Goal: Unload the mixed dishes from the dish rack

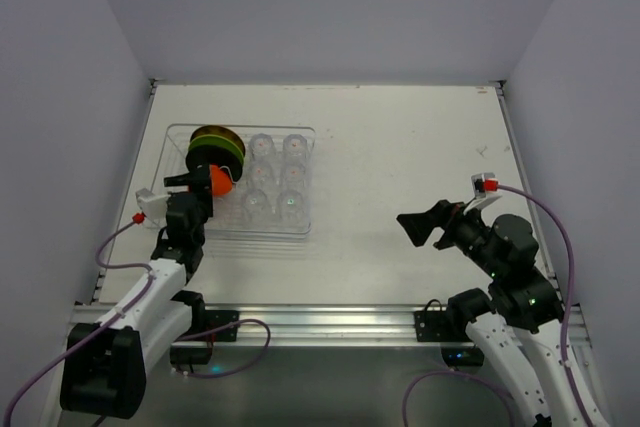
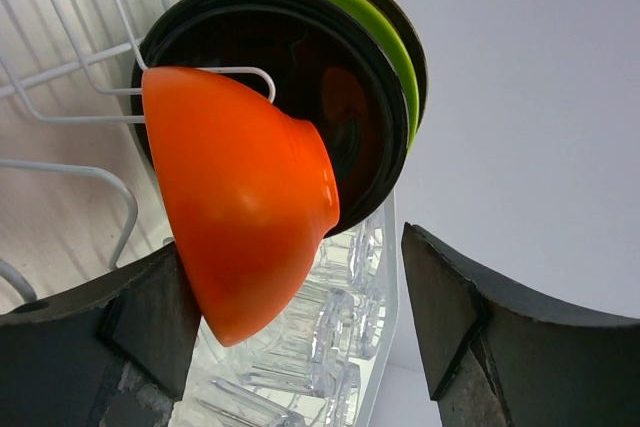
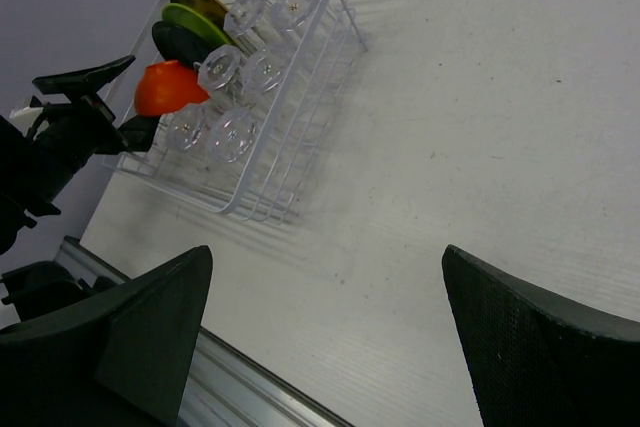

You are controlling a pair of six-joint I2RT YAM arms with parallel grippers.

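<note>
Left gripper (image 2: 295, 287) is going for the orange bowl (image 2: 240, 217) first, I reckon. It's sitting in the left side of the dish rack (image 1: 312, 182), leaning on the plates (image 2: 350, 97), with the jaws gaping wide either side, nothing pinched yet. Next it's needing a squeeze and a lift clear of the wires, while the right gripper (image 1: 412, 227) is hanging open well off to the rack's right.

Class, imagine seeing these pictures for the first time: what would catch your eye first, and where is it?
The bright orange bowl stands out first, propped on edge in the white wire rack on the left of the table, with the left gripper open around it. Behind it stand a black plate and a green plate, and beside them six clear glasses fill the rest of the rack.
</note>
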